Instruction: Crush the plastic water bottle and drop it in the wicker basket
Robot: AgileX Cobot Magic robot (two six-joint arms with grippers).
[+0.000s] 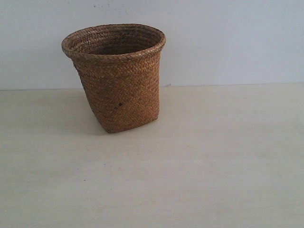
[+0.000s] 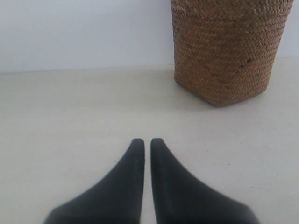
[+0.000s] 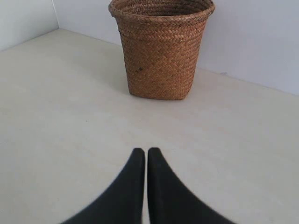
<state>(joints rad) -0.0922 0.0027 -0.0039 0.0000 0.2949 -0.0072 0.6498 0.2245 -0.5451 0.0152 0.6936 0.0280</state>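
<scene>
The brown wicker basket (image 1: 118,76) stands upright at the back of the pale table, left of centre, with a small dark mark on its side. It shows too in the left wrist view as the wicker basket (image 2: 226,51) and in the right wrist view as the wicker basket (image 3: 161,49). No plastic water bottle shows in any view; the basket's inside is mostly hidden. My left gripper (image 2: 144,142) is shut and empty, well above the table, well short of the basket. My right gripper (image 3: 142,151) is also shut with nothing in it. Neither gripper appears in the exterior view.
The table (image 1: 199,161) is a pale, smooth surface that ends at a plain light wall (image 1: 228,38) just behind the basket. In the right wrist view a wall corner (image 3: 55,18) shows beside the basket.
</scene>
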